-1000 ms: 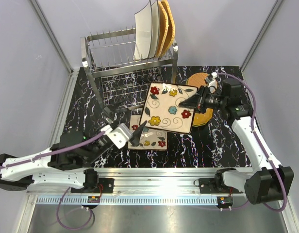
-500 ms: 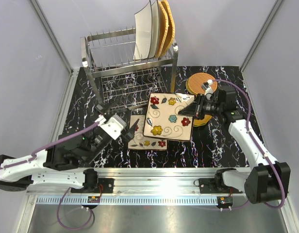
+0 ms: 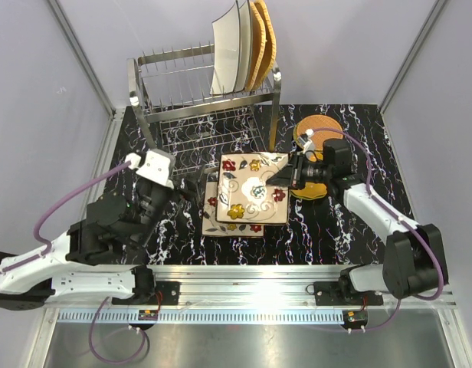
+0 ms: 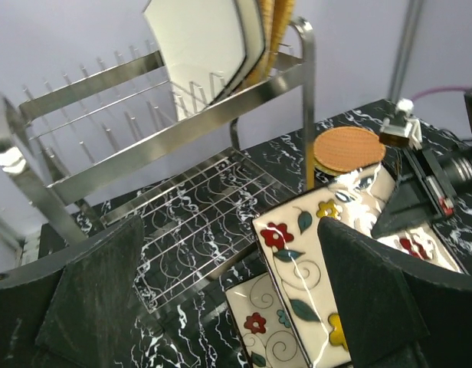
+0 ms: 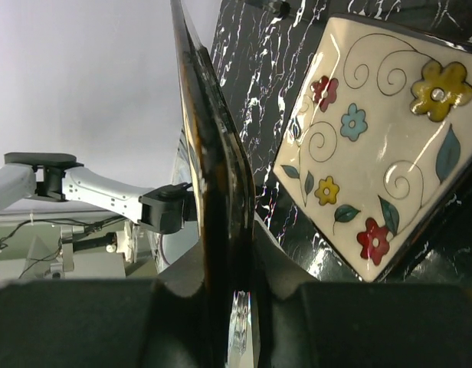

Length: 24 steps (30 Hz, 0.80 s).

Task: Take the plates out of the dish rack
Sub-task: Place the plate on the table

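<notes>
- Plates lie in three places: four stand upright at the right end of the dish rack's (image 3: 198,106) top tier, two square flowered ones are at mid-table, and round woven ones sit toward the right edge.
- The flowered plate on top (image 3: 247,192) is pinched at its far right corner by the right fingers (image 3: 284,175), which are closed almost fully on its rim.
- In the right wrist view this plate is seen edge-on, its dark rim rising straight from between the two fingers.
- It is tilted, with the gripped corner raised, and it overlaps the second flowered plate (image 3: 221,224), which lies flat on the table (image 3: 335,238).
- Whether the two touch cannot be told.
- The left fingers (image 4: 90,299) are spread wide and hold nothing, facing the rack near the left edge, well apart from every plate.
- In the rack, two white plates lean in front of two woven ones (image 3: 265,38).
- The rack stands along the far edge, left of centre.
- The round woven plates (image 3: 316,126) are partly hidden by the right arm, and their number is unclear.
</notes>
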Each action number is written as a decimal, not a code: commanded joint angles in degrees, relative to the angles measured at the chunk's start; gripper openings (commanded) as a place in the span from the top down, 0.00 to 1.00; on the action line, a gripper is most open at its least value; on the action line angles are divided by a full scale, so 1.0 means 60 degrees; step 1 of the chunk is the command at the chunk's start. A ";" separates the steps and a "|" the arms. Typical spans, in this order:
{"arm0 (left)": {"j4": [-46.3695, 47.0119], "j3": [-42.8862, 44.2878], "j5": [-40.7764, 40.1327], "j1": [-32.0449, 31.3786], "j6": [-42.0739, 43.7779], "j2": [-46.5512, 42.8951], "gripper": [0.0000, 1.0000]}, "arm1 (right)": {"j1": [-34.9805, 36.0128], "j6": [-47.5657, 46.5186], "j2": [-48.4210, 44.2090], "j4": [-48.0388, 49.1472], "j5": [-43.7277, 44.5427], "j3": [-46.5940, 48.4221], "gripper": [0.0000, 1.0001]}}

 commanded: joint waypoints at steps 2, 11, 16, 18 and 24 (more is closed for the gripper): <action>-0.0593 0.0824 0.0302 0.0920 -0.1843 0.0220 0.01 | 0.0552 0.0717 0.0449 0.2552 -0.0251 0.0257 1.00; -0.0127 0.0738 0.0508 0.1361 -0.1933 0.0367 0.01 | 0.0919 0.1157 0.1474 0.3827 0.0291 -0.0270 1.00; -0.0039 0.0606 0.0391 0.1449 -0.1991 0.0279 0.01 | 0.1182 0.1129 0.2236 0.4165 0.0643 -0.0387 1.00; -0.0009 0.0576 0.0289 0.1464 -0.1977 0.0235 0.01 | 0.1314 0.0997 0.2470 0.4181 0.0819 -0.0373 1.00; 0.0459 0.0211 0.0025 0.1493 -0.1933 0.0001 0.01 | 0.1490 0.0894 0.3203 0.4210 0.1142 -0.0315 1.00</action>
